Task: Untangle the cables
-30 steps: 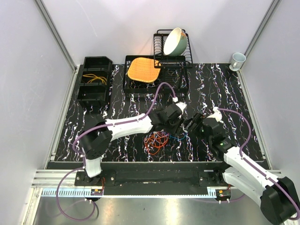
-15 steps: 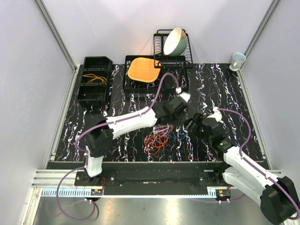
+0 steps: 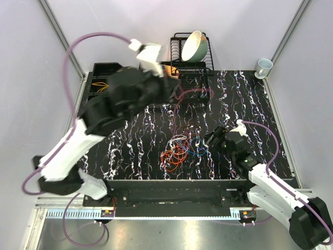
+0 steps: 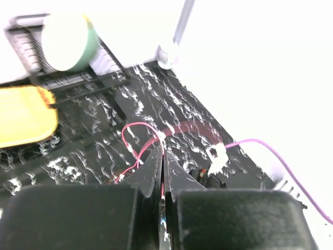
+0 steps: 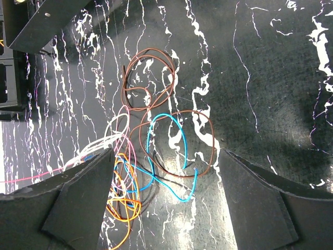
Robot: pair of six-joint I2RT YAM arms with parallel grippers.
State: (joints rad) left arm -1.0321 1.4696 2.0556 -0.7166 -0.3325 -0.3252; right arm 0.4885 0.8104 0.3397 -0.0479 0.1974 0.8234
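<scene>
The cables (image 3: pixel 180 150) lie in a loose tangle on the black marbled table: orange, red, blue, brown and pale loops. My left arm is raised high over the back of the table. Its gripper (image 3: pixel 171 85) (image 4: pixel 162 152) is shut on a thin red cable (image 4: pixel 136 139) that hangs off its tips in a loop. My right gripper (image 3: pixel 215 138) (image 5: pixel 169 208) stands open, low at the right edge of the pile. A blue cable (image 5: pixel 171 148) and a brown cable (image 5: pixel 148 78) lie between and ahead of its fingers, and orange loops (image 5: pixel 124 204) lie by the left finger (image 5: pixel 83 203).
Black bins (image 3: pixel 106 86) holding yellow wires stand at the back left. A wire dish rack (image 3: pixel 193 65) with a pale green bowl (image 3: pixel 195 46) is at the back centre, with a yellow mat (image 4: pixel 23 117) beside it. A cup (image 3: pixel 264 66) sits in the back right corner.
My left gripper closed on a red cable at the pile, then the arm swung up and back towards the rack, drawing the cable with it. The right arm stayed put.
</scene>
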